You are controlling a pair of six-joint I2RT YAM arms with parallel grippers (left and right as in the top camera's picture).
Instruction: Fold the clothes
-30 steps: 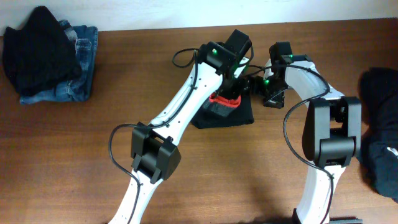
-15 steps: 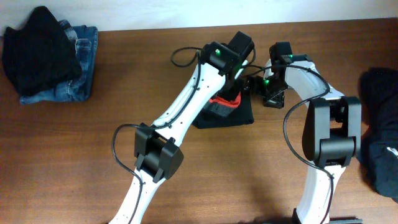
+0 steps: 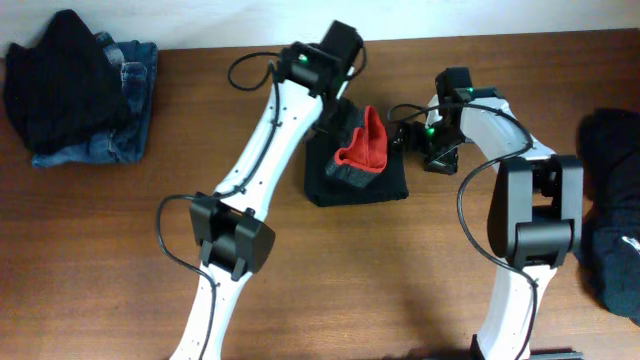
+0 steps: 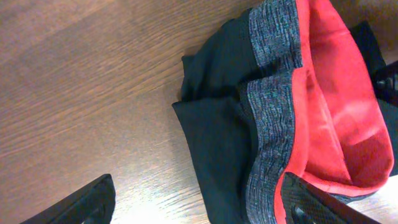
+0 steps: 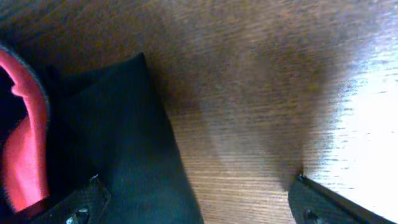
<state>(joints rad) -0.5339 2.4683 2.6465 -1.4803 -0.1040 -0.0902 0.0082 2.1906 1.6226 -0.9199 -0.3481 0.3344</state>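
Note:
A folded black garment (image 3: 365, 182) with a grey waistband (image 4: 272, 93) and red lining (image 3: 366, 146) lies mid-table, its red part standing up. My left gripper (image 3: 335, 112) hovers open just beyond the garment's far left corner. In the left wrist view that gripper (image 4: 199, 211) straddles the garment's edge, one finger (image 4: 81, 205) over bare wood, the other (image 4: 323, 205) over the waistband, holding nothing. My right gripper (image 3: 408, 138) stands open at the garment's right edge. In the right wrist view it (image 5: 199, 208) spans black cloth (image 5: 112, 143) and wood.
A black garment (image 3: 65, 80) sits on folded blue jeans (image 3: 135, 100) at the far left corner. More dark clothes (image 3: 610, 200) lie at the right edge. The table's far edge (image 3: 200, 48) meets a pale wall.
My left gripper opened, let go of the red-lined waistband and drew back up and to the left. The red part now stands uncovered. The right arm has not moved.

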